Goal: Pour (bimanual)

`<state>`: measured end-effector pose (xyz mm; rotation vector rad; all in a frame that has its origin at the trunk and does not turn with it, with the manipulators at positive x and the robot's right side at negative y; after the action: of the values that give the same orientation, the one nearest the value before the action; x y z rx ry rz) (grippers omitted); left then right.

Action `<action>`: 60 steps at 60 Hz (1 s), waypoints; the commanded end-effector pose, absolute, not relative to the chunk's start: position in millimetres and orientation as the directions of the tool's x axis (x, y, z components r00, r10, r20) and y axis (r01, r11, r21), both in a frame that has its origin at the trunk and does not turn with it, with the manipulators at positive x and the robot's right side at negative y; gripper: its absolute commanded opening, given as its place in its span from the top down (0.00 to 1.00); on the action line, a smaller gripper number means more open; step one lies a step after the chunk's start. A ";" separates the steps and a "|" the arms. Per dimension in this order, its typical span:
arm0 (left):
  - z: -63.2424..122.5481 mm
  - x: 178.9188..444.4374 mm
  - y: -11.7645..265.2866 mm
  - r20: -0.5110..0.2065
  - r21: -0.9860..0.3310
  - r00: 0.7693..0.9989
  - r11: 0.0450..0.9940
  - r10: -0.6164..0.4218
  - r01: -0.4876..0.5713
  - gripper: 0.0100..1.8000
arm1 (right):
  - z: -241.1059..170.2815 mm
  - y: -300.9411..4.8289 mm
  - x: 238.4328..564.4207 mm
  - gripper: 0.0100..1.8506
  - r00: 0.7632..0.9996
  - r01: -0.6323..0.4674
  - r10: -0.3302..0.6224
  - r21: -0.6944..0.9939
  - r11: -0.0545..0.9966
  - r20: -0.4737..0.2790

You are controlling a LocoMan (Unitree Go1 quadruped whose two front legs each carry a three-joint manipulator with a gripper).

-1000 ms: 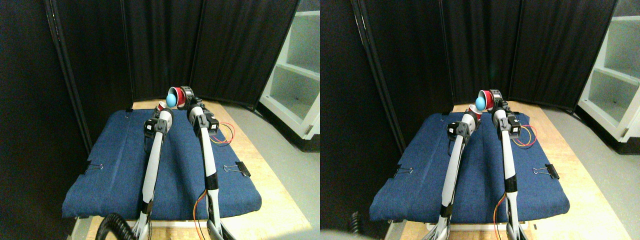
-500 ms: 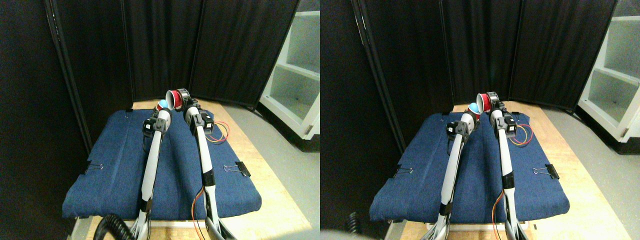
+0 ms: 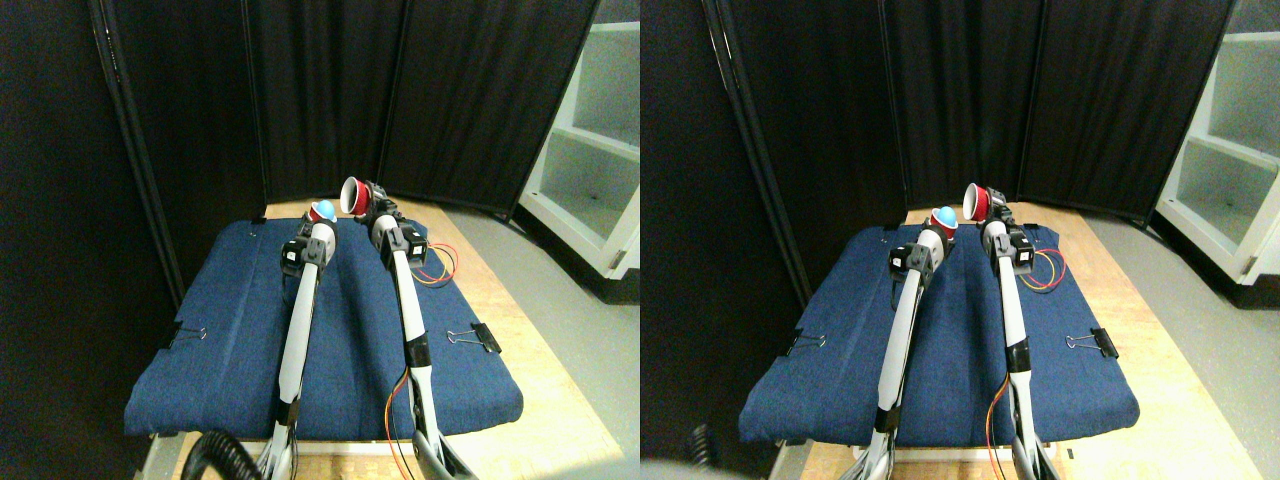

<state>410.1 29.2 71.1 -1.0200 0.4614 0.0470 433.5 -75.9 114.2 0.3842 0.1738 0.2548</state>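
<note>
While the small red plastic cup (image 3: pixel 322 213) with a light blue ball (image 3: pixel 325 209) resting in its mouth stands at the tip of the left gripper (image 3: pixel 318 222), a second red plastic cup (image 3: pixel 353 195) sits tilted at the tip of the right gripper (image 3: pixel 368 200), its open mouth turned toward the left gripper and slightly above the ball. Each claw seems to carry its cup, though how far the jaws stand apart cannot be told at this size. Beneath both grippers lies a dark blue padded cloth (image 3: pixel 220 330) clipped over a pale wooden table (image 3: pixel 520 330). Behind them hang black curtains (image 3: pixel 320 90); off to the right gripper's side stands a white shelf unit (image 3: pixel 590 150).
</note>
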 end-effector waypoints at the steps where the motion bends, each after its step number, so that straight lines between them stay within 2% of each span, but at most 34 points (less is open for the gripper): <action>1: 75.6 415.3 30.1 -0.345 -0.826 0.922 0.523 -0.173 -0.211 0.82 | 114.7 -81.3 435.7 0.79 0.964 -0.214 0.260 0.408 0.887 -0.060; 4: 75.2 415.4 30.6 -0.344 -0.829 0.923 0.517 -0.170 -0.213 0.82 | 113.7 -83.3 434.5 0.80 0.965 -0.206 0.256 0.441 0.873 -0.056; 10: 72.7 416.6 33.9 -0.336 -0.842 0.927 0.494 -0.164 -0.218 0.82 | 110.7 -89.9 431.0 0.81 0.983 -0.122 0.177 0.559 0.820 -0.045; 14: 69.6 417.4 37.2 -0.325 -0.855 0.933 0.471 -0.156 -0.219 0.82 | 105.5 -98.3 431.7 0.83 0.987 -0.109 0.162 0.704 0.701 -0.009; 17: 67.9 417.6 38.7 -0.325 -0.856 0.933 0.466 -0.152 -0.222 0.82 | 102.4 -102.3 432.0 0.83 0.987 -0.117 0.162 0.734 0.669 0.008; 23: 58.6 419.3 45.8 -0.325 -0.865 0.934 0.445 -0.149 -0.230 0.82 | 92.4 -111.0 427.6 0.83 0.996 -0.076 0.081 0.815 0.575 0.036; 27: 52.9 419.9 50.0 -0.323 -0.868 0.937 0.437 -0.133 -0.237 0.82 | 85.0 -115.9 425.6 0.83 0.999 -0.047 0.046 0.861 0.507 0.027; 34: 43.3 420.6 57.1 -0.311 -0.877 0.942 0.419 -0.127 -0.234 0.82 | 72.6 -123.8 424.3 0.80 0.998 -0.055 0.037 0.879 0.474 0.042; 49: 19.9 419.1 72.5 -0.306 -0.891 0.948 0.379 -0.089 -0.252 0.82 | 58.5 -132.7 420.7 0.83 1.000 -0.015 -0.017 0.913 0.407 0.024; 58: 5.8 415.7 83.6 -0.288 -0.900 0.958 0.347 -0.016 -0.265 0.82 | 51.4 -136.0 420.1 0.83 0.999 -0.004 -0.032 0.929 0.371 0.018; 60: 2.8 414.7 87.0 -0.283 -0.901 0.959 0.343 0.001 -0.266 0.82 | 49.4 -136.4 420.1 0.83 0.999 0.017 -0.039 0.942 0.335 -0.004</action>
<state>412.9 83.0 3.2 -1.2081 0.3003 0.1691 417.8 -137.3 49.0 1.1717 -0.0084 -0.0529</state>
